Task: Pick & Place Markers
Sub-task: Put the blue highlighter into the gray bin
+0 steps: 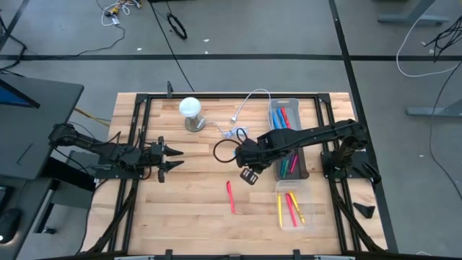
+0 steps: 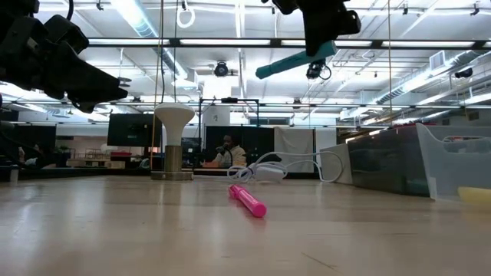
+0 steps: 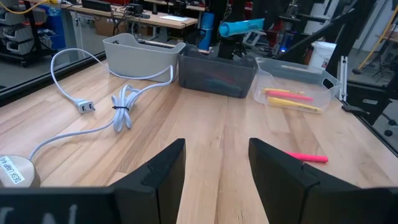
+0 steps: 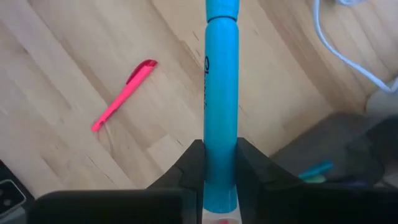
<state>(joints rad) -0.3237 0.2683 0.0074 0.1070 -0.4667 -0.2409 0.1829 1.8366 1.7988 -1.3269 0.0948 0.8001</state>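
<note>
Markers at mid-sort. One blue marker (image 4: 221,93) is clamped between the fingers of the right gripper (image 4: 221,163) and carried high above the table (image 1: 195,195), as the low view confirms; in the high view this gripper (image 1: 249,165) hangs over the table's middle, just beside the dark bin (image 1: 299,172). A pink marker (image 1: 231,196) lies loose on the bare wood near the front, apart from everything else, and appears to be the only one not yet collected. The dark bin holds several markers (image 1: 287,165), green, teal and pink among them; the clear bin (image 1: 283,224) in front of it holds yellow and pink-red markers (image 1: 291,207). By this reading the task is well advanced: most markers are binned, one is in transit, one is left on the table.

The left gripper (image 1: 167,157) waits above the table's left part, its fingers (image 3: 163,171) parted and empty.

A white desk lamp (image 1: 190,112) stands toward the back of the table, and a white cable with its plug (image 3: 99,102) trails across the wood between the lamp and the bins. A grey tub (image 3: 142,57) sits beside the dark bin in the left wrist view. Nothing lies between the carried marker and the bins; the cable is near the dark bin's back end and could snag a low approach. A person (image 2: 228,150) sits far off in the room.
</note>
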